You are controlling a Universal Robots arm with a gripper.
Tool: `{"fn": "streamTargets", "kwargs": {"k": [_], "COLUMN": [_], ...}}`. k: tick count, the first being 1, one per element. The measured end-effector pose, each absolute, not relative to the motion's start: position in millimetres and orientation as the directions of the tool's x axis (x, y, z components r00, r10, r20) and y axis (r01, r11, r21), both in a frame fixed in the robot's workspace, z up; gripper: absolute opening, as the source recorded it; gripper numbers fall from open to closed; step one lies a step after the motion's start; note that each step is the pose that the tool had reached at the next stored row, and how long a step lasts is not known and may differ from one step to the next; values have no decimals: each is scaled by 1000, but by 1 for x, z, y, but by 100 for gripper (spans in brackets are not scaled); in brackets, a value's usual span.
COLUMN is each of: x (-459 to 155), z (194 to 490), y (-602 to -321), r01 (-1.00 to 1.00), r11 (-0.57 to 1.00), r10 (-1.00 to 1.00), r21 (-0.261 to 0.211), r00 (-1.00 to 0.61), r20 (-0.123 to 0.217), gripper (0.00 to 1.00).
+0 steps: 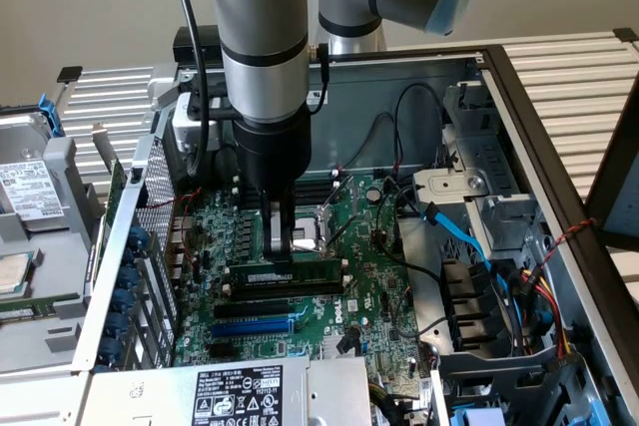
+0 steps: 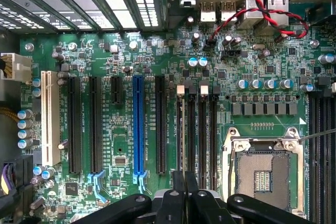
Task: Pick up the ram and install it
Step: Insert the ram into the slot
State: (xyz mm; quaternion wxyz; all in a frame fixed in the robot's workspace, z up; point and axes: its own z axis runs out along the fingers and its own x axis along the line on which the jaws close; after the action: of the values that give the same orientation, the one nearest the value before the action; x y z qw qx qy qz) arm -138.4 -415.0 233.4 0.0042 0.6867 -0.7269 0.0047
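The long, thin dark-green circuit-board ram (image 1: 295, 274), white label strip along its side, stands upright on its long edge at a black memory slot just beside the square silver processor socket (image 2: 262, 174) (whether it is pressed fully home I cannot tell). The black-and-silver gripper (image 1: 283, 249) reaches straight down onto it, fingers clamped narrowly on its top edge near the middle. Farther from the socket, past two black slots, lies the long blue expansion slot (image 1: 255, 326) on the green motherboard (image 1: 369, 276).

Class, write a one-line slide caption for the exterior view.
The gripper holds the ram edge-down on the motherboard inside an open computer case.
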Motion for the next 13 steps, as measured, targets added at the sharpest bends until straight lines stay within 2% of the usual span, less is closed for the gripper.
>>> {"fn": "streamTargets", "kwargs": {"k": [13], "x": [-138], "z": [231], "y": [-415], "r01": [-998], "r11": [57], "r10": [-998], "r21": [-2], "r00": [-57], "r20": [12], "gripper": [12]}}
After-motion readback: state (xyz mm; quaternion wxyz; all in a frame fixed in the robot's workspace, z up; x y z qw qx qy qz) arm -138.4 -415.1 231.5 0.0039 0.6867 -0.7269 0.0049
